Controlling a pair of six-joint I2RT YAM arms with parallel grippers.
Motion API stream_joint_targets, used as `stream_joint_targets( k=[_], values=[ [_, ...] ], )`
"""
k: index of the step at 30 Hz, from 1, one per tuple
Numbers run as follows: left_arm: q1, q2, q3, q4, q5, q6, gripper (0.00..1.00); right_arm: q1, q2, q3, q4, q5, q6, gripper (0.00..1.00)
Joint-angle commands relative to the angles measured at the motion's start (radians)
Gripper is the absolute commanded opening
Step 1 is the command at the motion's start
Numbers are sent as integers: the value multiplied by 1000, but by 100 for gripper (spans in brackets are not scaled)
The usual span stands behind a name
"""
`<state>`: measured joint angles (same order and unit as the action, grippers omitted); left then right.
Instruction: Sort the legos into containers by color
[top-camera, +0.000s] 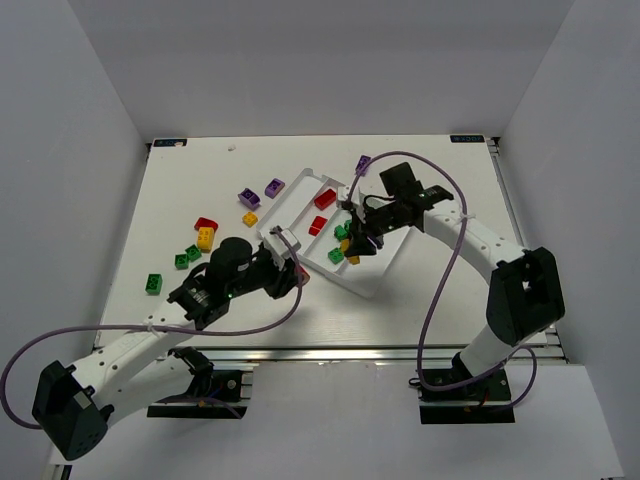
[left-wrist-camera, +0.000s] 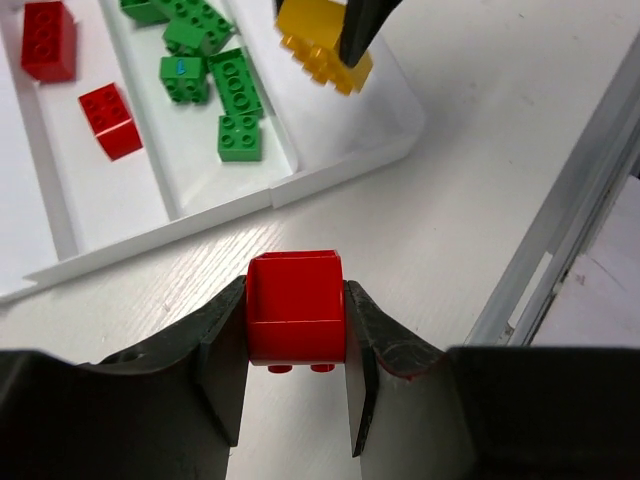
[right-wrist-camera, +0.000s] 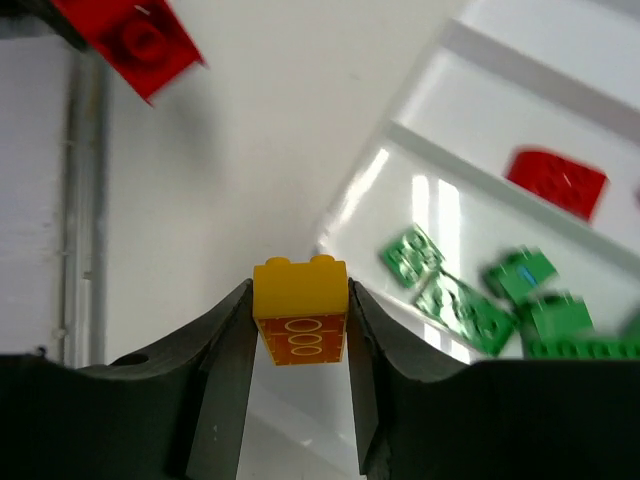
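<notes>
Blurred red brick (right-wrist-camera: 135, 40) cut by top edge, green bricks (right-wrist-camera: 465, 312) blurred, tray (right-wrist-camera: 540, 75) cropped.

A: Place type?
B: Robot lab test cell, white table (top-camera: 430, 180) boxed in by plain grey walls (top-camera: 320, 60)
A: Evidence?
B: Left arm (top-camera: 130, 352), right arm (top-camera: 475, 235) bolted at a metal rail (top-camera: 350, 353), purple cables (top-camera: 433, 300) looping loose

White tray (left-wrist-camera: 335, 173) with red legos (left-wrist-camera: 110, 120) and green legos (left-wrist-camera: 238, 85), plus a red brick (left-wrist-camera: 295, 305) and a yellow brick (right-wrist-camera: 300, 290)

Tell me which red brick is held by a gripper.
The red brick clamped in the left gripper, beside the tray. The other reds lie loose: two in the tray, one on the table.
</notes>
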<state>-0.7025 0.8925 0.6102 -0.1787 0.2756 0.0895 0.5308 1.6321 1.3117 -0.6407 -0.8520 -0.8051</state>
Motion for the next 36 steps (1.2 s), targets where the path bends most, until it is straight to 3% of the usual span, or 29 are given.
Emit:
stream_joint_targets(
  k=[1, 7, 14, 18, 22, 25, 26, 30, 36],
  values=[
    [8, 9, 5, 28, -120, -109, 0, -32, -64, -72, 166, 216, 144, 8],
    [37, 202, 175, -62, -341, -324, 0, -57, -60, -160, 358, 509, 314, 3],
    [84, 394, 374, -99, -363, -415, 0, -61, 30, -170, 526, 746, 520, 4],
    [139, 453, 436, -96, -359, -477, 0, -74, 95, -124, 487, 795, 527, 18],
    [207, 528, 496, -102, -311, -520, 0, -97, 141, -101, 452, 817, 538, 25],
    [218, 589, 543, -96, -293, -528, 0, -109, 141, -111, 467, 823, 541, 45],
    [219, 621, 562, -91, -283, -531, 0, -117, 140, -114, 470, 818, 541, 61],
    [221, 713, 612, -93, -238, -525, 0, -132, 112, -120, 472, 771, 541, 88],
    [221, 836, 712, -168, -230, -479, 12, -158, -30, -199, 532, 648, 456, 89]
  ],
)
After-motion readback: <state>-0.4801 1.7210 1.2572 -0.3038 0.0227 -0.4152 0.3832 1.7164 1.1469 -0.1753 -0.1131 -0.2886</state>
